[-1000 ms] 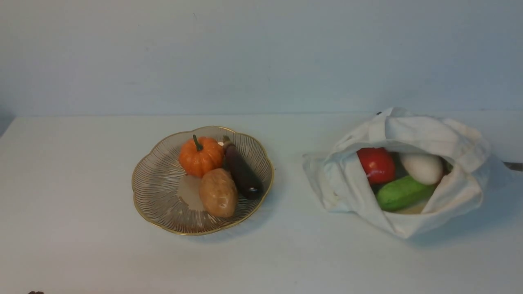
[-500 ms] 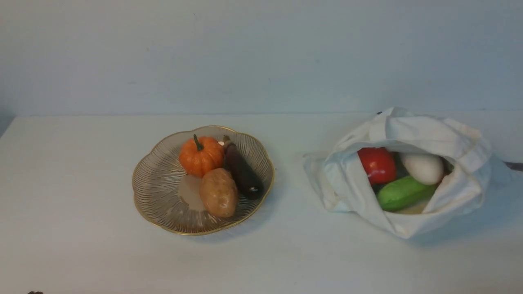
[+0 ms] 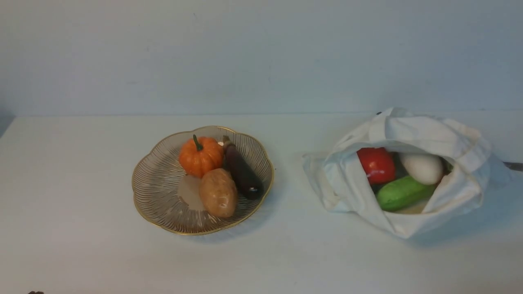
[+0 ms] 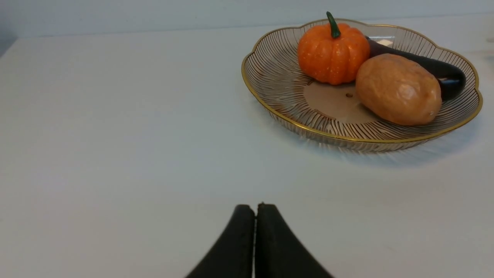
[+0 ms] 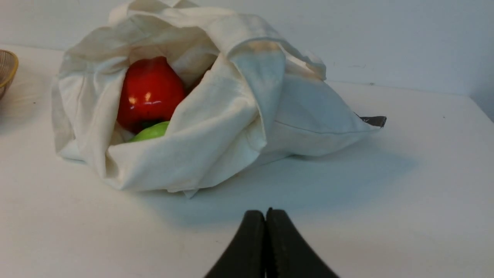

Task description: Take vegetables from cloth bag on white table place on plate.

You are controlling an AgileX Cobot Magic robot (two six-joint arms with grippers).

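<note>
The cloth bag [image 3: 412,134] lies open on the white table [image 3: 81,163] at the right, holding a red tomato [image 3: 376,164], a white oval [image 3: 423,167] and a green cucumber [image 3: 402,192]. The plate [image 3: 157,183] at centre left holds the orange pumpkin [image 3: 200,156], a brown potato [image 3: 218,192] and a dark eggplant [image 3: 243,171]. My left gripper [image 4: 255,208] is shut and empty, low over the table, short of the plate [image 4: 270,73]. My right gripper [image 5: 266,214] is shut and empty, short of the bag [image 5: 231,108]. Neither gripper shows in the front view.
A pale wall [image 3: 261,53] rises behind the table's far edge. A small grey tag [image 5: 372,120] sticks out from the bag's corner. Bare tabletop lies between the plate and the bag and along the front.
</note>
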